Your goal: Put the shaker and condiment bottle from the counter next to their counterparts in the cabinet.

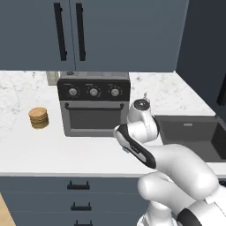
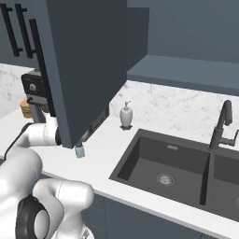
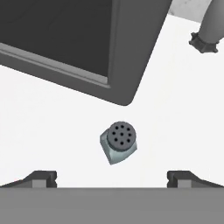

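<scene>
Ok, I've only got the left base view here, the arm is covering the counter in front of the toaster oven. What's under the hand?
Observer: The shaker, standing upright on the counter; the hand view looks straight down on its dark holed cap.
Operator: Is the gripper on it?
Observer: No. The gripper is open, its fingertips wide apart with the shaker between and beyond them, untouched.
Operator: Anything close by on that side?
Observer: In the right base view, a white soap dispenser stands behind the shaker, near the sink corner.
Operator: And the cabinet?
Observer: An open cabinet door hangs just above the shaker in the right base view.
</scene>
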### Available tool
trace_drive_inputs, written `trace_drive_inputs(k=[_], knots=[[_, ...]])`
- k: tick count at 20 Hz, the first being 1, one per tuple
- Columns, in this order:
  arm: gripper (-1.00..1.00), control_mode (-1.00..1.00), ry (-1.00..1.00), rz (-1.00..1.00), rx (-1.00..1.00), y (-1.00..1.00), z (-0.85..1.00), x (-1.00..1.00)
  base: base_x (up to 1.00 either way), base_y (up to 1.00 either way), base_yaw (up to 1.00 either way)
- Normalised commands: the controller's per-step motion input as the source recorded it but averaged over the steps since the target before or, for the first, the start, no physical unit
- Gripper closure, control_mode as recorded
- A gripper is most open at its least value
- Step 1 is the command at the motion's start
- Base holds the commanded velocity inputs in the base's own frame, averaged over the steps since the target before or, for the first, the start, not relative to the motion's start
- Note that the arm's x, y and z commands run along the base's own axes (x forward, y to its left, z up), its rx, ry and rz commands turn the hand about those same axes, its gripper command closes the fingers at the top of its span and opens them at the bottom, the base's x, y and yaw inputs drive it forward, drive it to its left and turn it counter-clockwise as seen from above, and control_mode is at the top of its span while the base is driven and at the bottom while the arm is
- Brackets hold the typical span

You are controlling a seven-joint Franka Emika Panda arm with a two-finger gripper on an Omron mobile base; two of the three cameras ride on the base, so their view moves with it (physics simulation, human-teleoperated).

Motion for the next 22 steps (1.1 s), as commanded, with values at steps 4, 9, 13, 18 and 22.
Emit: trace_drive_inputs(k=[4, 9, 13, 18, 22], knots=[[-1.0, -1.0, 0.0, 0.0, 0.0, -0.01, -0.25, 0.0, 0.0, 0.0, 0.0], [-1.0, -1.0, 0.0, 0.0, 0.0, -0.04, -0.23, 0.0, 0.0, 0.0, 0.0], [-1.0, -1.0, 0.0, 0.0, 0.0, -0.12, -0.23, 0.03, 0.0, 0.0, 0.0], [-1.0, -1.0, 0.0, 0.0, 0.0, -0.11, -0.17, 0.13, 0.0, 0.0, 0.0], [-1.0, -1.0, 0.0, 0.01, 0.0, 0.0, -0.1, 0.08, 0.0, 0.0, 0.0]])
